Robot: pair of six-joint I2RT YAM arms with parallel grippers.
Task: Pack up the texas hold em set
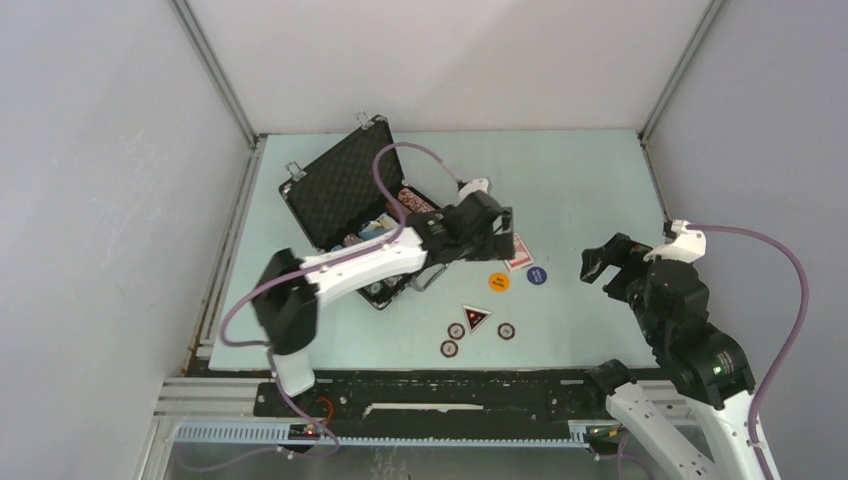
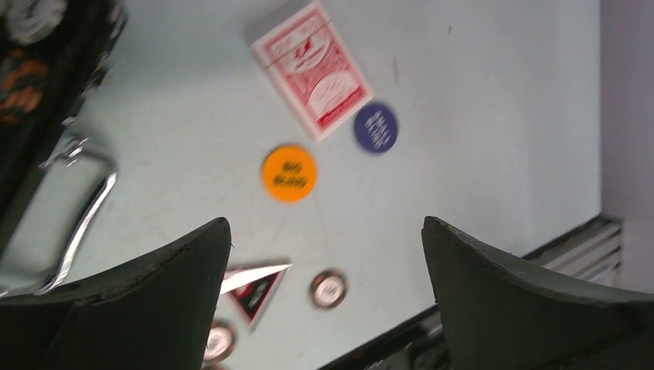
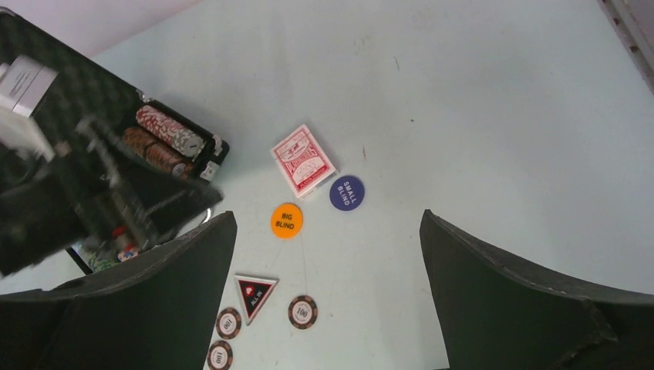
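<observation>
The black briefcase [image 1: 345, 195] of the texas hold em set lies open at the table's left, rows of poker chips [image 3: 166, 131] inside. On the table lie a red card deck [image 1: 520, 252], an orange button [image 1: 499, 282], a blue button [image 1: 537, 274], a triangular marker [image 1: 475, 318] and three dark chips [image 1: 506, 331]. My left gripper [image 1: 502, 236] hovers open beside the case, just left of the deck, holding nothing. My right gripper [image 1: 600, 265] is open and empty to the right of the blue button. In the left wrist view the deck [image 2: 310, 68] lies ahead of the fingers.
Grey walls with metal frame posts close in the table on three sides. A black rail [image 1: 440, 392] runs along the near edge. The case's silver handle [image 2: 81, 212] sticks out toward the loose pieces. Purple cables loop over both arms.
</observation>
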